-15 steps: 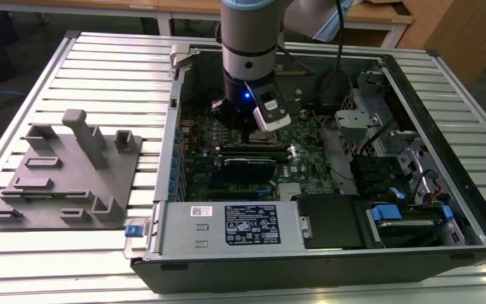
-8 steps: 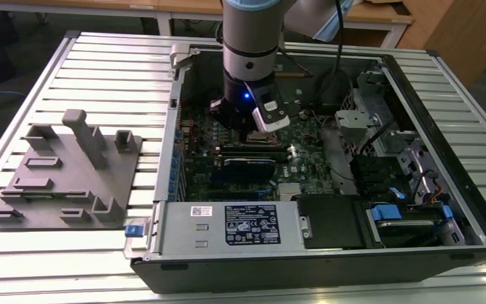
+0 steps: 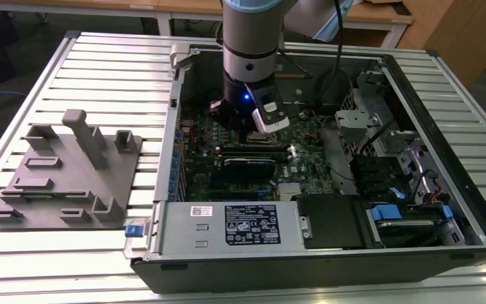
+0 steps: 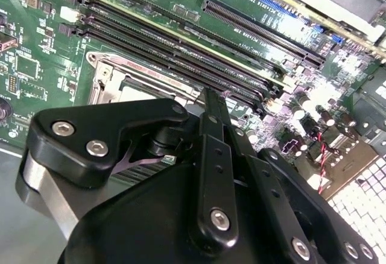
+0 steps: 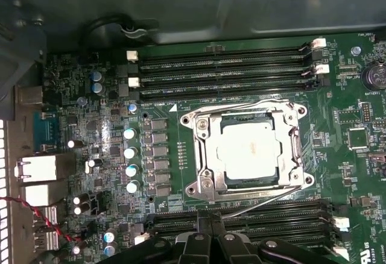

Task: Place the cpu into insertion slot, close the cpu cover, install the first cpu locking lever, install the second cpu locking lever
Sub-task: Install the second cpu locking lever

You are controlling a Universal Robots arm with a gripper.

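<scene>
first wrist view | cpu (image 5: 250, 149) in insertion slot (image 5: 212, 177) (seemingly seated) | cpu cover (image 5: 202, 128) closed

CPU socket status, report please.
Pincer above the green motherboard. Square silvery-grey cpu seated in socket, silvery metal cover frame down over it. Nothing obstructing.

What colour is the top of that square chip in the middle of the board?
Silvery-grey, pale under glare; the cpu shows best in the first wrist view.

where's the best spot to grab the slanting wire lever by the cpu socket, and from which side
Probably its free end, where the locking lever angles away from the cpu cover over the memory slots. The thin wire stands clear there, so come from above and pinch across it; nearer its hinge it hugs the frame.
</scene>
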